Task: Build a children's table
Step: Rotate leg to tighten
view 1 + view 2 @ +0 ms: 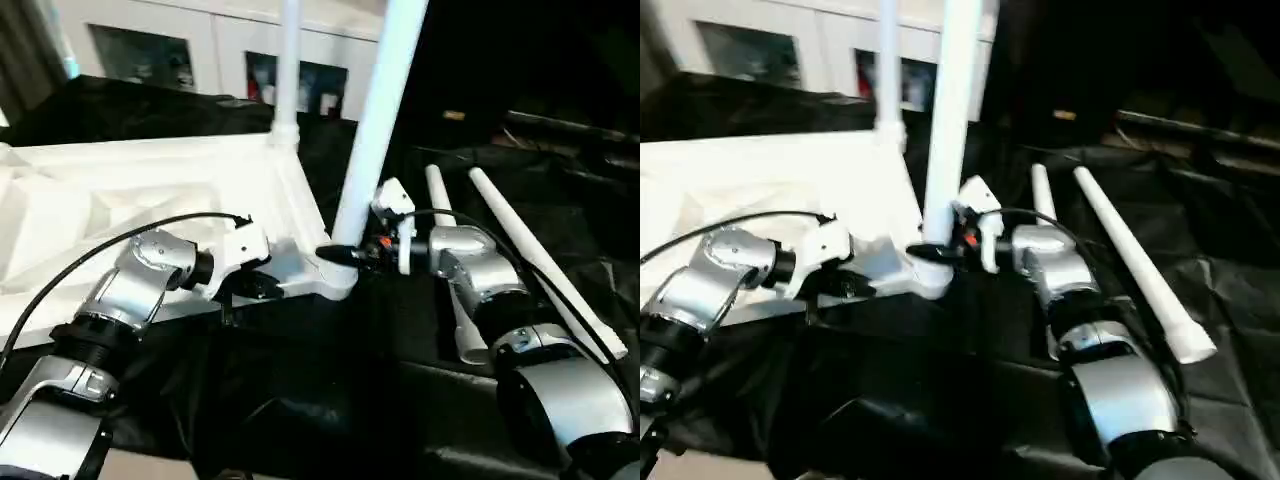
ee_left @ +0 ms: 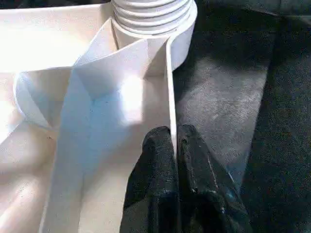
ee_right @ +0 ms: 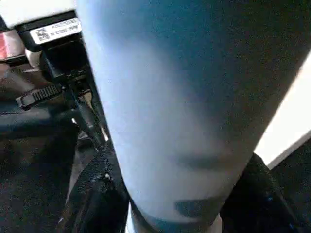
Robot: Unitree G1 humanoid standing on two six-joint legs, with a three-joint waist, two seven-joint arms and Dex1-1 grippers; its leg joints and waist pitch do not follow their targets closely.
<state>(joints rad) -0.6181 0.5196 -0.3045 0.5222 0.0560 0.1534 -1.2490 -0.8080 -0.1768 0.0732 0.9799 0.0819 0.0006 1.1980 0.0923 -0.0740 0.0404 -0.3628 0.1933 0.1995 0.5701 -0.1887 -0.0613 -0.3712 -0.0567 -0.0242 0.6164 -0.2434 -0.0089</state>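
Upside down on black sheeting (image 1: 330,400): white table top (image 1: 150,200), ribbed underside facing up. Two legs already standing in corner sockets. Far leg (image 1: 289,60) upright at the back corner, near leg (image 1: 375,120) leaning a bit, rising from the near corner socket (image 1: 335,280) closest to the robot's right side. Two more spare legs (image 1: 520,260) lying flat on the sheeting off to the right, side by side, well apart from the top.

Right gripper (image 1: 340,254) wrapped round the base of that near leg, just above the socket. Black fingers (image 3: 95,194) showing on either side of the leg in the right wrist view, about half spread, clamped on it.

Left gripper (image 2: 174,145) pinched nearly shut on the thin outer rim (image 2: 170,87) of the top, one black finger (image 2: 155,165) inside the wall and one outside. Threaded collar (image 2: 153,14) of a socket visible just beyond along the same edge. In the head views, same gripper sitting low at the front edge of the top, just beside the near corner.

Behind it all, white cabinet (image 1: 200,50) with glass doors, back left.
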